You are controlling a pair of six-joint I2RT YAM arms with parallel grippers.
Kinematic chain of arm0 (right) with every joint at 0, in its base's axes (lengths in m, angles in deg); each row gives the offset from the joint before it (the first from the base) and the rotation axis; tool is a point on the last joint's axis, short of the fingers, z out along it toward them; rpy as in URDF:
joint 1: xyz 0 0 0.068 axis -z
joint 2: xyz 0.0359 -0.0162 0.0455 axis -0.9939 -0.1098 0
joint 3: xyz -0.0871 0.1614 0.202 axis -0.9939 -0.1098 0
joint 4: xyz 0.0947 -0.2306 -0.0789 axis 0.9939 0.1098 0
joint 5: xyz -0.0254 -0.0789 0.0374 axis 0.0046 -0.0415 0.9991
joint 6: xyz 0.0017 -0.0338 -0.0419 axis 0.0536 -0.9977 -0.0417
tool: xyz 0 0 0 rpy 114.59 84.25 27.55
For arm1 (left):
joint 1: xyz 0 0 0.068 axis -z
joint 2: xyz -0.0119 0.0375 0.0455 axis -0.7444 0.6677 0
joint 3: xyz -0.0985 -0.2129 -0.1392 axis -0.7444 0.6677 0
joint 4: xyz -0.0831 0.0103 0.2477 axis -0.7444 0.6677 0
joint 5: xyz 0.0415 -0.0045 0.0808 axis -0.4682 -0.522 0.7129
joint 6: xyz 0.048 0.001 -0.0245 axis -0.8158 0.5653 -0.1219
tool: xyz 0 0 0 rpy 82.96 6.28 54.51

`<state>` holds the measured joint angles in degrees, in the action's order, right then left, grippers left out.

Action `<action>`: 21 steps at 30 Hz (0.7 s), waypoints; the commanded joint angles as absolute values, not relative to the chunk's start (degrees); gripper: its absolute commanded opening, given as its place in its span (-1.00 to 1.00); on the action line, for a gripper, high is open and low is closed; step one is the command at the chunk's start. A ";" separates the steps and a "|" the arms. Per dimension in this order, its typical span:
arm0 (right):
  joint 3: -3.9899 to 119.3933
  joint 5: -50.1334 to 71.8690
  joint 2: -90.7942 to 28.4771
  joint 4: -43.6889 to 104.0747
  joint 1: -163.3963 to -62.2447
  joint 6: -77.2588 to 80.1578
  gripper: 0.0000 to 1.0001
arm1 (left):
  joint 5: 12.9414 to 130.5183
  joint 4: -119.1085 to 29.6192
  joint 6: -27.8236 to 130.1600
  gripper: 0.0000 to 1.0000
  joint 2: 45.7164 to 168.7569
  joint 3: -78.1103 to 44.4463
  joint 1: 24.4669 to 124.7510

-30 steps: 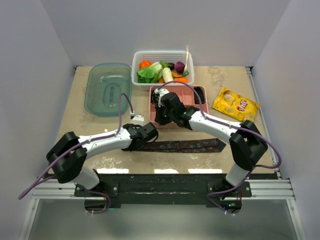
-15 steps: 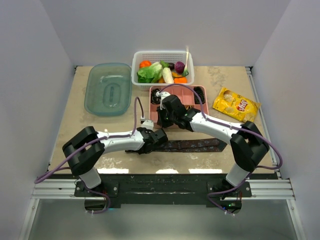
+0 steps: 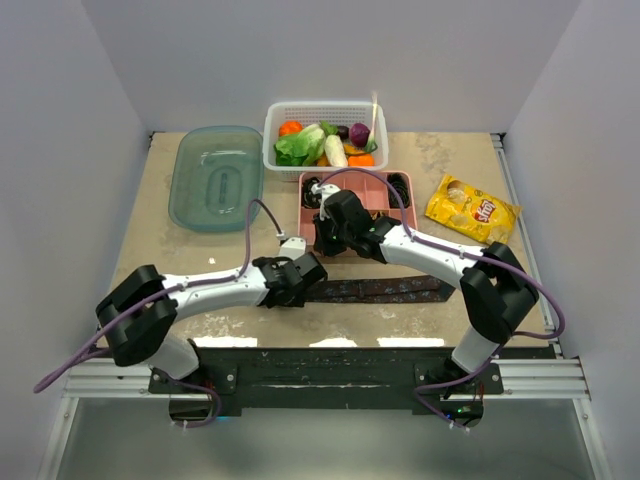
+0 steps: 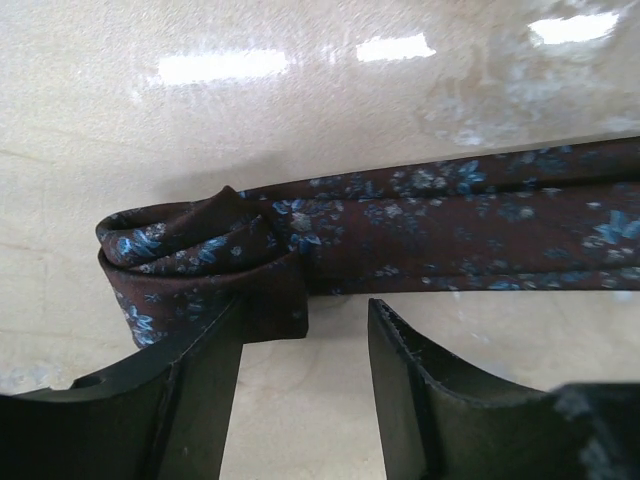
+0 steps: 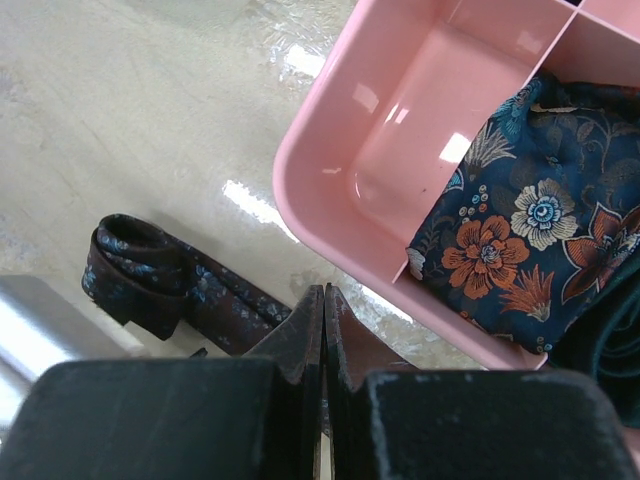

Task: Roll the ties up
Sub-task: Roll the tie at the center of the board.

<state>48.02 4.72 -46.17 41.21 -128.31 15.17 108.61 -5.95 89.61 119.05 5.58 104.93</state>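
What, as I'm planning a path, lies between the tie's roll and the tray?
Bare table, in the right wrist view; roll and tray stand apart.

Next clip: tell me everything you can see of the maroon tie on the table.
The tie is dark maroon fabric with small blue flowers. It lies flat on the table, in front of the pink tray. Its left end is rolled into a small, loose coil, and the rest is unrolled. The left gripper, jaws open, sits at the coil, one finger seemingly against its lower edge.
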 commanded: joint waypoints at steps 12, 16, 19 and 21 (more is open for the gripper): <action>50.09 11.57 -45.17 37.77 -130.97 14.24 -1.00 | 88.35 -15.31 81.96 0.34 95.74 12.09 84.60; 52.81 11.84 -47.89 37.95 -134.40 12.92 -1.00 | 80.62 -16.71 79.85 0.38 94.06 16.30 75.46; 55.54 12.10 -51.05 38.30 -137.74 11.69 -1.00 | 72.63 -19.26 78.61 0.40 92.04 20.51 68.52; 57.64 12.19 -52.55 38.91 -139.67 11.07 -1.00 | 66.65 -21.01 78.09 0.42 90.46 22.98 62.74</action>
<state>52.74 10.49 -49.87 39.90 -136.20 13.44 80.18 -16.80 81.26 93.39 18.69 70.79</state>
